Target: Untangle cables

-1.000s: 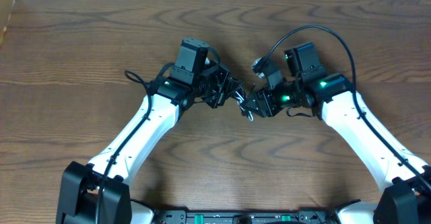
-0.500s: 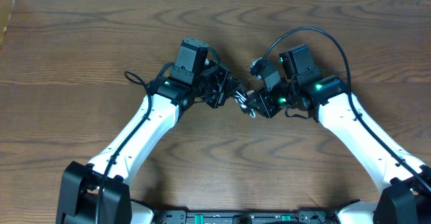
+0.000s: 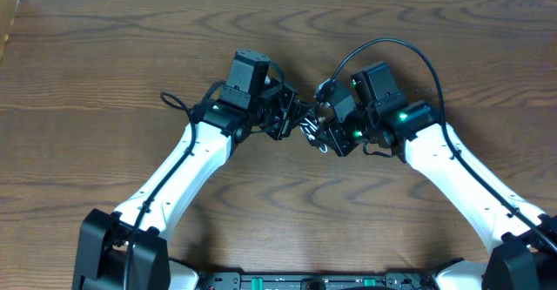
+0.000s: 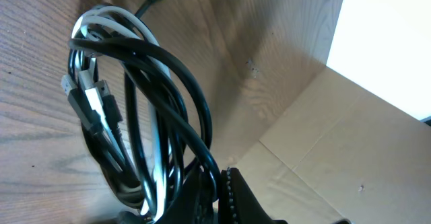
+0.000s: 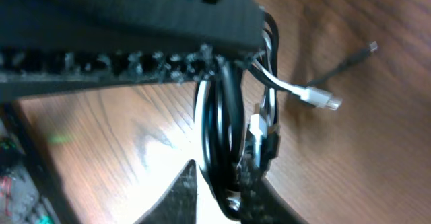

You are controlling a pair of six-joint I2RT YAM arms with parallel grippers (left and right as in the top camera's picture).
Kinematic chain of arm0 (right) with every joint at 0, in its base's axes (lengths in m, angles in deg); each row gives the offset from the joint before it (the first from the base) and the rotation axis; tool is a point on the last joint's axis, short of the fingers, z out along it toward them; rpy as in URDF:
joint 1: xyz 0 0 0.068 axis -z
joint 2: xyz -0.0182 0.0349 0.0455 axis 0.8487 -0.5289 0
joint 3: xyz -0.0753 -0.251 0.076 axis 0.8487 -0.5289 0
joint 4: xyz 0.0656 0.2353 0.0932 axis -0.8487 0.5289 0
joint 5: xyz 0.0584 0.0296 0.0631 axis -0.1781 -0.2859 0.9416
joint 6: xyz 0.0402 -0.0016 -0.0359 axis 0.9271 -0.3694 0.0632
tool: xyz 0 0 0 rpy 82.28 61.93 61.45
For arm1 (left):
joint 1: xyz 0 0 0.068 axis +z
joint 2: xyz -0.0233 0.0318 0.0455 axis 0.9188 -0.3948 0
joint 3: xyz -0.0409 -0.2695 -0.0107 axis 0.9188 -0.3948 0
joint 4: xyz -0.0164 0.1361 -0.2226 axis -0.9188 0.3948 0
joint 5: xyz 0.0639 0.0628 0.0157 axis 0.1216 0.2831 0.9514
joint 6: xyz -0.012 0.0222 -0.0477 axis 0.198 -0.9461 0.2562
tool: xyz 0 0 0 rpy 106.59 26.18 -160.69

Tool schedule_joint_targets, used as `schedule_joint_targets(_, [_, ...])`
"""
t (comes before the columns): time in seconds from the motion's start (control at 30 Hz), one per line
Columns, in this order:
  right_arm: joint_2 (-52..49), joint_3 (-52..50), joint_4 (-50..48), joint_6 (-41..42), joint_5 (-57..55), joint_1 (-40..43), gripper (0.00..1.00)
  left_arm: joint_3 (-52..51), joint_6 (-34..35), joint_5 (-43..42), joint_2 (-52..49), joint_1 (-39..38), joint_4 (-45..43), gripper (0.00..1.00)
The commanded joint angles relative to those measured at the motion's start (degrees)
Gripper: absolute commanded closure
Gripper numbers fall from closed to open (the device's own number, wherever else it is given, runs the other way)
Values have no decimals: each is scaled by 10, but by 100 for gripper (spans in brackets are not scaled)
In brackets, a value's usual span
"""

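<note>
The black and white cables (image 3: 311, 130) form one tangled coil between my two grippers at mid table. In the left wrist view the black cable (image 4: 195, 109) loops over the white cable (image 4: 121, 15), and my left gripper (image 4: 217, 196) is shut on strands at the coil's lower end. It shows overhead too (image 3: 294, 116). My right gripper (image 5: 222, 183), also visible overhead (image 3: 327, 135), is closed around black strands (image 5: 225, 116). A white plug (image 5: 322, 99) and a thin black plug end (image 5: 369, 48) stick out to the right. The left gripper's finger crosses the top of the right wrist view.
The right arm's thick black lead (image 3: 392, 39) arcs behind its wrist. The left arm's lead loops out on the wood (image 3: 174, 101). A cardboard wall (image 4: 323, 136) stands behind the coil in the left wrist view. The wooden table (image 3: 278, 212) surrounds the arms.
My right gripper has closed on the coil. The left arm has not moved.
</note>
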Motion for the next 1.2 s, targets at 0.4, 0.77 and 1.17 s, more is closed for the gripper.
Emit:
schedule_joint_targets(0.4, [62, 2, 18, 176, -17, 26, 99, 3, -475, 68, 6, 14, 123, 92])
schedule_joint_targets(0.77, [82, 2, 36, 305, 11, 102, 99, 3, -601, 60, 6, 52, 165, 73])
schedule_joint_targets(1.17, [82, 2, 61, 278, -48, 100, 92, 3, -643, 77, 6, 52, 172, 53])
